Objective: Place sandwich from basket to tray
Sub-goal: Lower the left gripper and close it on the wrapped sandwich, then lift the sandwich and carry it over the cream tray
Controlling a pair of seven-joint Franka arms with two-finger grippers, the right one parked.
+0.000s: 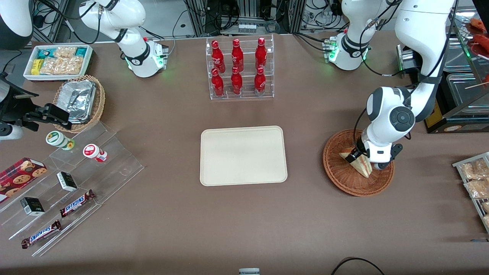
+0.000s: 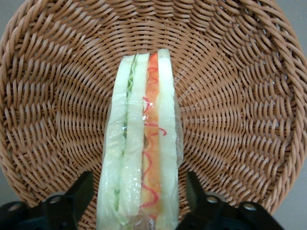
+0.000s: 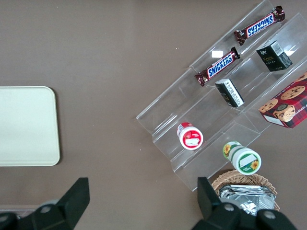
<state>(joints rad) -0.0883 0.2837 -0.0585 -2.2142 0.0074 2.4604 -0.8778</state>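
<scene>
The sandwich (image 2: 141,143) sits in the basket (image 1: 345,179), standing on edge with its cut face up, showing green filling on one side and red on the other between pale bread slices, the whole sealed in clear wrap. The gripper (image 1: 362,157) is lowered into the basket directly over the sandwich; in the wrist view the jaws stand wide, one finger (image 2: 79,194) on each bread face with a visible gap on both sides, so nothing is gripped yet. Judged handling: the item looks light, soft and easily crushed, the bread likely to compress and the filling layers to slide apart under hard pressure; the clear film looks smooth and may slip against the pads. The sound hold is across the two flat bread faces, as the jaws are now aligned, toward the thicker end of the wedge and low enough to catch the body, not the loose film. Closing force should be moderate, enough to carry but not to deform. The woven wall of the basket is low and should not obstruct a straight lift. The tray (image 1: 214,175) lies flat on the table (image 1: 244,229), well apart from the basket toward the parked arm's end, its surface bare and ready to receive the item
</scene>
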